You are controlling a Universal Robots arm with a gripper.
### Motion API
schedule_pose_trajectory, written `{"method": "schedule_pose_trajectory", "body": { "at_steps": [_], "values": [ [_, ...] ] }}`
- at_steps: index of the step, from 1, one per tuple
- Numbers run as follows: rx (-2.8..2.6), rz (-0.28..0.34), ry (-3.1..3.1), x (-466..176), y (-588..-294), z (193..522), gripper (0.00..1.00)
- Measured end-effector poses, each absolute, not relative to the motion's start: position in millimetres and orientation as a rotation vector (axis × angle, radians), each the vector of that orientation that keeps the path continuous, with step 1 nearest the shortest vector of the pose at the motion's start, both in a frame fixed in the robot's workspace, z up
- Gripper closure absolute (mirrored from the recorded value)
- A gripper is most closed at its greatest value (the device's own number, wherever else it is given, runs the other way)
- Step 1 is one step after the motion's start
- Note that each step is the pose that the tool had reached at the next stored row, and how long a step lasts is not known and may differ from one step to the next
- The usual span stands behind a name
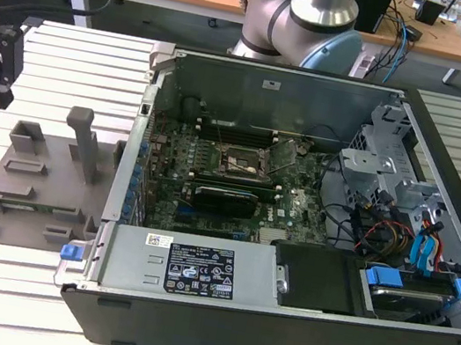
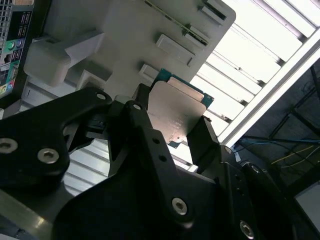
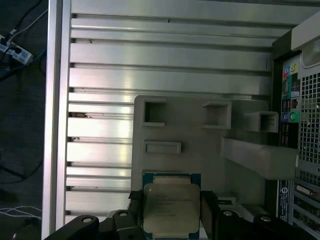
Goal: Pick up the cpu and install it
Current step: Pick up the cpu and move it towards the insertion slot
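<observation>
The cpu sat pinched between the gripper's two black fingers, which pressed on two opposite edges, so the pincer was about half open around the chip. Its silvery lid faced both wrist cameras, with the green rim showing at the free edge. It was nearly square (hardly any long axis to speak of), and its gripped edges ran along the fingers.

Behind the cpu lay the gray tray, with its rectangular pockets and raised blocks. Beyond that were the table's aluminium slats. The case's rear ports stood just beside the tray.

In the exterior view, the gripper hung at the exterior view's far left, over the slatted table and past the tray's outer side, well apart from the open case. A tall post on the tray stood between gripper and case. Inside the case the socket lay on the motherboard. The arm's base rose behind the case.
</observation>
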State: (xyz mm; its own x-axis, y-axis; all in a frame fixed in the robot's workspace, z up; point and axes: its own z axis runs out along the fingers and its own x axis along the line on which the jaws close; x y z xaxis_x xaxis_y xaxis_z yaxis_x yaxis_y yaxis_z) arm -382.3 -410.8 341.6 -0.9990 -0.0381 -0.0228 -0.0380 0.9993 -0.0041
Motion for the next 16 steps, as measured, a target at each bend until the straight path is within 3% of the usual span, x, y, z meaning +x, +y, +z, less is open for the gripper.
{"method": "schedule_pose_trajectory", "body": {
  "at_steps": [16],
  "values": [
    [-0.059,-0.006,3.118,-382,-406,385,0.45]
  ]
}}
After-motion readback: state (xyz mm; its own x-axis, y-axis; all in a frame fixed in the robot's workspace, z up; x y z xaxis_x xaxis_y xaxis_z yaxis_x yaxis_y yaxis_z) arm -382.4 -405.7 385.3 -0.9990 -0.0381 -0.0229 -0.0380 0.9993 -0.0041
